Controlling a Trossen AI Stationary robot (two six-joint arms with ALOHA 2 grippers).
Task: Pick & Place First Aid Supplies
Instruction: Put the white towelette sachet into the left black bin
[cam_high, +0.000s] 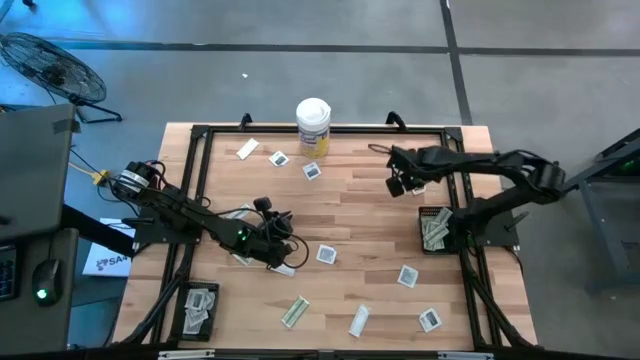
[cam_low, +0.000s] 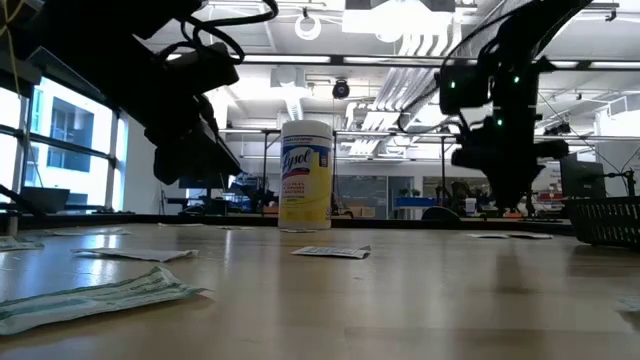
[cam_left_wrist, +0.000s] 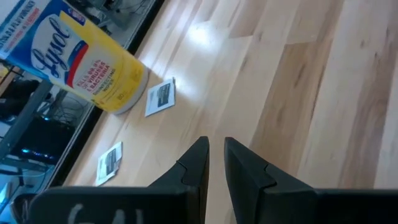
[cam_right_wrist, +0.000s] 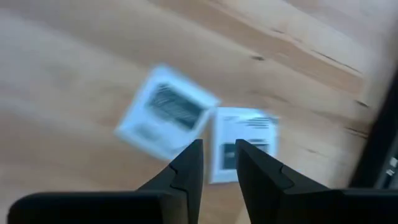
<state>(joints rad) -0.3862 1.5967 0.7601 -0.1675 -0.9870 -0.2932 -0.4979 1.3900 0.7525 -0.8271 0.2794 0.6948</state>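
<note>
First aid supplies lie flat and scattered on the wooden table: square white sachets (cam_high: 327, 254), (cam_high: 407, 276), (cam_high: 312, 171) and oblong wrappers (cam_high: 295, 312), (cam_high: 360, 320). My right gripper (cam_high: 400, 183) hangs at the far right, pointing steeply down over two square sachets (cam_right_wrist: 168, 112), (cam_right_wrist: 245, 140). Its fingers (cam_right_wrist: 217, 158) are open and touch nothing. My left gripper (cam_high: 288, 243) hovers left of the table's middle. Its fingers (cam_left_wrist: 214, 155) stand a narrow gap apart with nothing between them, aimed toward two sachets (cam_left_wrist: 160, 96), (cam_left_wrist: 111, 162).
A tall white canister with a yellow label (cam_high: 313, 126) stands at the far edge. A black basket (cam_high: 433, 230) holding packets sits at the right edge. Another basket (cam_high: 197, 308) sits at the near left. A black frame (cam_high: 200, 135) borders the table.
</note>
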